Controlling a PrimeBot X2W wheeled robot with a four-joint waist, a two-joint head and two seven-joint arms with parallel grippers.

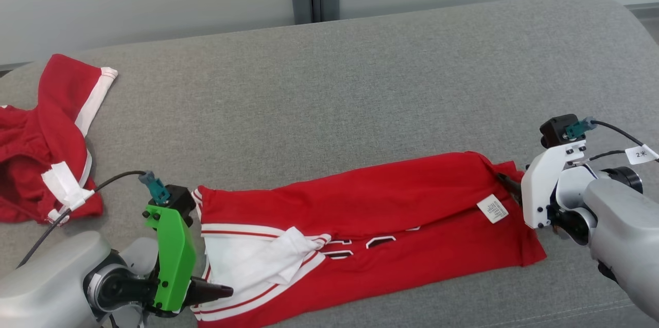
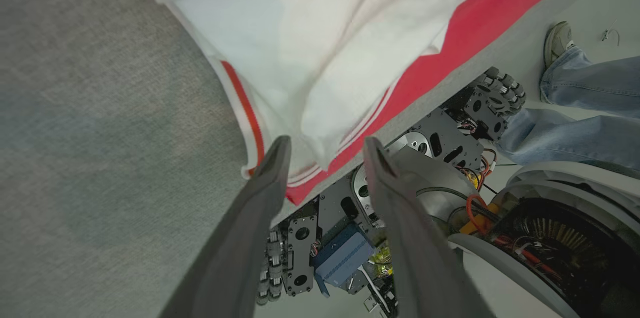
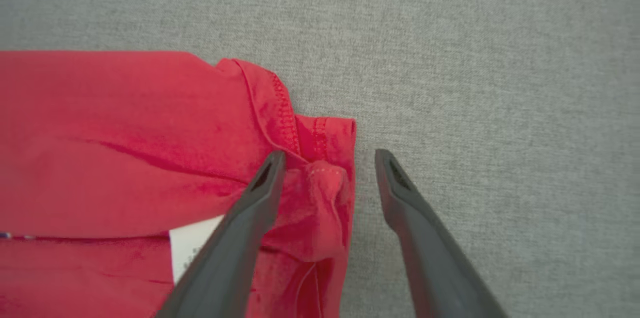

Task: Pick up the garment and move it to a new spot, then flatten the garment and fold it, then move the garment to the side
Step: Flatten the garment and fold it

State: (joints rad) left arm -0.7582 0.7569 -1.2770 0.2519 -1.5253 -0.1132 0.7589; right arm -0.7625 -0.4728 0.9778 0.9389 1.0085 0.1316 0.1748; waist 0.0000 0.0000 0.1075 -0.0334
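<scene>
So the red sports jersey with white trim and black-and-white lettering [image 1: 370, 204] lies as a long strip around 6 o'clock on the grey fabric-covered worktop [image 1: 360, 86], running from about 8 to 4. It looks halved lengthwise, so I'd guess the fold step is midway.

The left gripper [image 2: 327, 144] has its fingers spread over the white-trimmed end, right at the near edge, pinching nothing. The right gripper [image 3: 330, 157] is spread too, with a bunched bit of red hem [image 3: 327, 178] sitting between the fingers.

My tip is to smooth that hem lump and the loose white flap [image 1: 267, 256] first. Then pinch both layers at once, low and square, or the top layer slides. A second crumpled red-and-white garment [image 1: 41, 137] sits at 9 o'clock, so steer clear of it.
</scene>
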